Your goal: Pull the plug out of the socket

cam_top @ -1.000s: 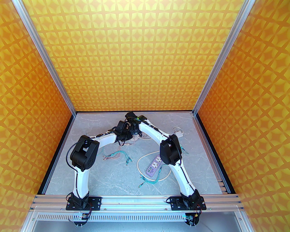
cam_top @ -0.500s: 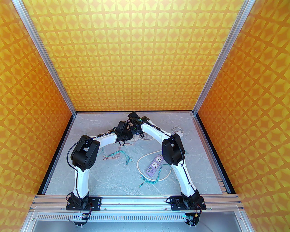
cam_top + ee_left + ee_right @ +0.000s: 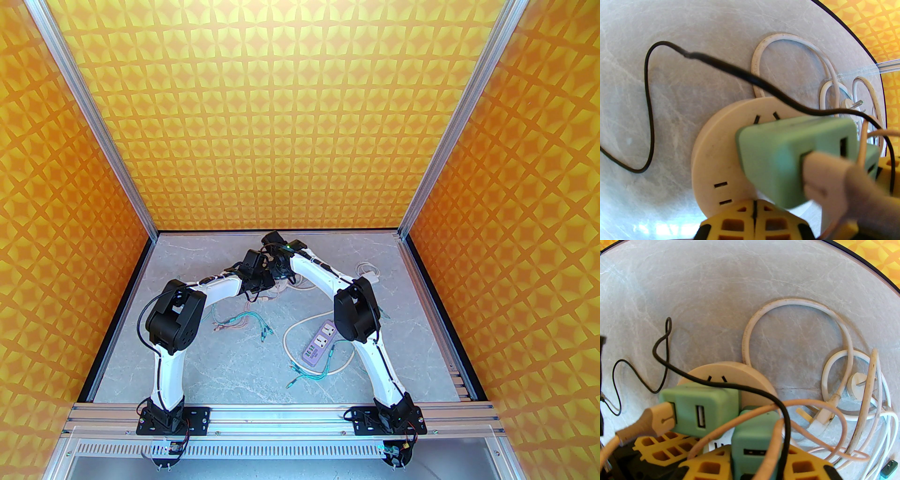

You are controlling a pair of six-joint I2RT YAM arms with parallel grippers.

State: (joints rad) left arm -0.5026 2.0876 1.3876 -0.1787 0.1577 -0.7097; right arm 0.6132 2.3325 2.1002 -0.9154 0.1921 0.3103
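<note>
A round cream socket (image 3: 712, 150) (image 3: 731, 376) lies on the grey table. One green plug (image 3: 778, 159) (image 3: 700, 408) with a beige cable stands in it. My left gripper (image 3: 754, 206) (image 3: 261, 277) is shut, empty, its yellow fingers (image 3: 658, 448) together at the socket's near edge under that plug. A second green plug (image 3: 754, 434) (image 3: 869, 159) stands beside the first, and my right gripper (image 3: 754, 458) (image 3: 281, 272) is shut on it. Whether its prongs sit in the socket is hidden.
A thin black wire (image 3: 646, 105) crosses over the socket. White cables and a loose white plug (image 3: 857, 385) lie to the right. A purple power strip (image 3: 318, 344) and teal leads (image 3: 309, 372) lie nearer the bases; red and teal leads (image 3: 239, 321) lie centre-left.
The right arm's elbow swayed a little to the right and back. Both grippers stay together over the socket.
</note>
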